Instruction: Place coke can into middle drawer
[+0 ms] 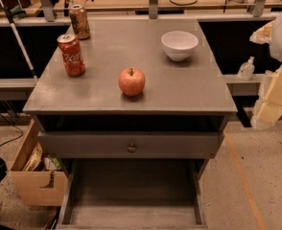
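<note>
The coke can [71,55] stands upright on the left side of the grey cabinet top [131,47]; it is red with white script and a silver top. The middle drawer [131,195] is pulled out at the bottom of the view, with a bare grey floor and low side walls and nothing in it. My gripper [269,110] is a pale cream shape at the right edge of the view. It is beside the cabinet's right front corner, off the top and far from the can, and it holds nothing that I can see.
A brown-gold can [79,21] stands behind the coke can. A red apple [131,81] sits front centre and a white bowl [179,45] back right. A closed front panel with a brass knob [132,148] is above the open drawer. A cardboard box [35,176] stands on the floor at left.
</note>
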Motion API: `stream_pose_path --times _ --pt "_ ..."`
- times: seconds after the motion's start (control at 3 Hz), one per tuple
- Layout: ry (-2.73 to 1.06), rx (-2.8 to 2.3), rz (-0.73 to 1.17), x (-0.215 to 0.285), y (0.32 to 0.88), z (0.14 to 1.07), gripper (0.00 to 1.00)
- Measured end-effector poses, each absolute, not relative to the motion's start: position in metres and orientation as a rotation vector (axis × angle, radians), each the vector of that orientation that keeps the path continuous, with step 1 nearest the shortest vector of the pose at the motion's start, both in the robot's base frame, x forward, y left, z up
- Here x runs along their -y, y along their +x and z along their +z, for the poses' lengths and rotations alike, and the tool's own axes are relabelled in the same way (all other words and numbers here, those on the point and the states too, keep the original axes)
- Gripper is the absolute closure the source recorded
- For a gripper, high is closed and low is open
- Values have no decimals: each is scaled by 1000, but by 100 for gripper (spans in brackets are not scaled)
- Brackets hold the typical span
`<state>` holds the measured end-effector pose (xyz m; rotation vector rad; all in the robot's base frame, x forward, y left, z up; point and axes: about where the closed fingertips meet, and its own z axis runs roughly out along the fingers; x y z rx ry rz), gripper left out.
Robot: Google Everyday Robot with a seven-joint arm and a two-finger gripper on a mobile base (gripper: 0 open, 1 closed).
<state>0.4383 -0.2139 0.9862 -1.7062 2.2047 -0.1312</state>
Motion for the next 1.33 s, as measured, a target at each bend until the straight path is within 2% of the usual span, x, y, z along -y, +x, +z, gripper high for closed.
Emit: stream_pose_path --times 0.67,1.33 --pt "-1621 -2147 -73 207 453 1000 0" --pt "-1341 -1731 293 149 547 1038 0"
